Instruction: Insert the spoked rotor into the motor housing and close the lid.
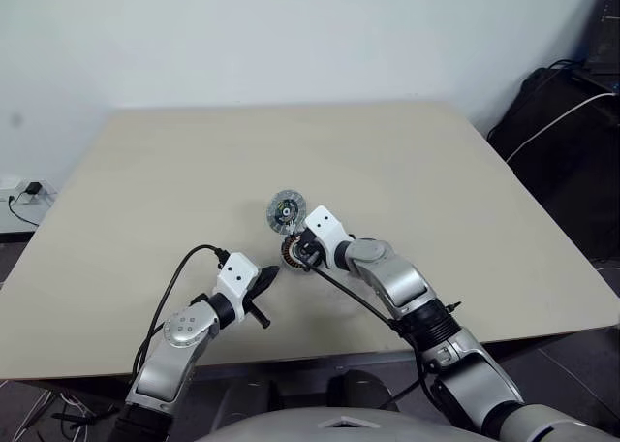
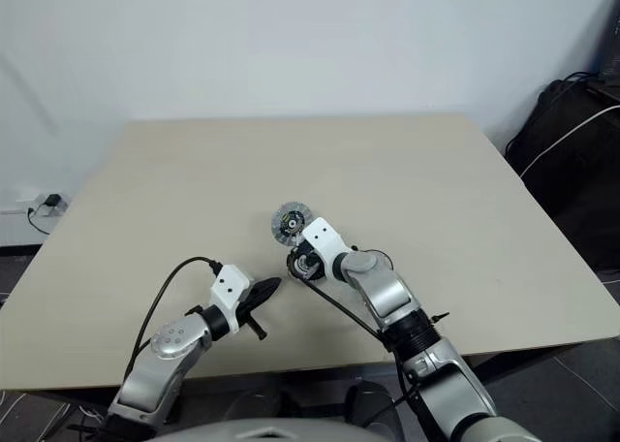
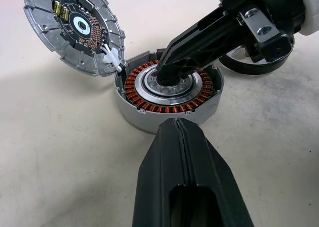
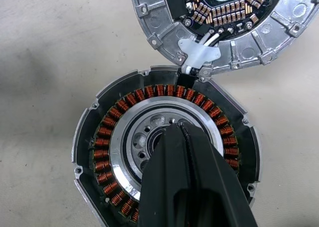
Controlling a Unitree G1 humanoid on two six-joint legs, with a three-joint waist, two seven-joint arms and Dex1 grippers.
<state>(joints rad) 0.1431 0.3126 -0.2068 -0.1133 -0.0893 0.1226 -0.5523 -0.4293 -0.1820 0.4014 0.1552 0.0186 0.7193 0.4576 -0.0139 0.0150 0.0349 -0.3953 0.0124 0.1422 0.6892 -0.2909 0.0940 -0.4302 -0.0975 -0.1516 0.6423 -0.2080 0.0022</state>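
The motor housing (image 4: 164,93), round with copper-brown windings, sits on the table near its front middle. To its right lies the spoked rotor (image 4: 145,137), with a thin dark rim and a silver hub. My right gripper (image 3: 162,70) is shut, and its tip is at the silver centre of the housing. The lid (image 3: 75,28) lies open just beyond the housing, its ribbed rim and circuit face up, joined to the housing by a white wire clip. To the left of the housing and a little apart from it, my left gripper (image 1: 274,272) is shut and empty, pointing at the housing.
The beige table (image 1: 436,190) is bare around the parts. A black cable (image 1: 349,292) trails from my right gripper along the arm. A dark bag and cables (image 1: 572,132) lie on the floor beyond the table's right edge.
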